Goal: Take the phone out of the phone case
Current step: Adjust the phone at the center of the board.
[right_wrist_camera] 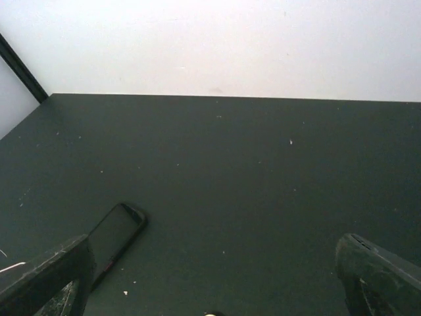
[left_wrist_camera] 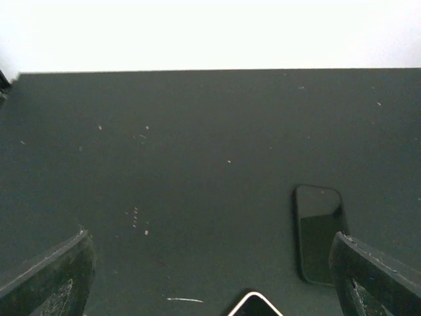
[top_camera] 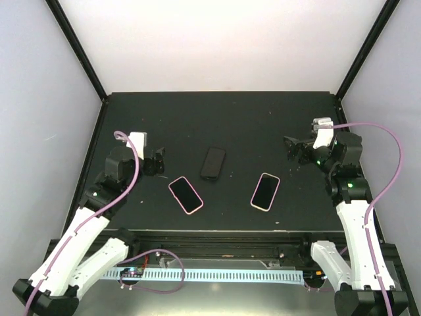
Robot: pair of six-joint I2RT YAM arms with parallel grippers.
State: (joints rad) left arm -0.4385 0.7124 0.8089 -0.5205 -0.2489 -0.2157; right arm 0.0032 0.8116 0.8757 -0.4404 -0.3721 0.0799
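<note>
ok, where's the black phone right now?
Top view: the black phone lies flat mid-table, just beyond and between the left pink-cased phone and the right pink-cased phone.

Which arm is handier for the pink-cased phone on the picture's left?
Likely the left: the left gripper, open, hangs just beside that pink-cased phone, while the right gripper sits across the table, nearer the second pink-cased phone.

My table (top_camera: 250,125) is black, flecked white. The middle phone (top_camera: 212,163) is plain black. A pink case (top_camera: 185,195) at its 7 o'clock and a second pink case (top_camera: 265,191) at its 4 o'clock each rim a black screen. Purple cables (top_camera: 393,148) run along white arms (top_camera: 79,230).
</note>
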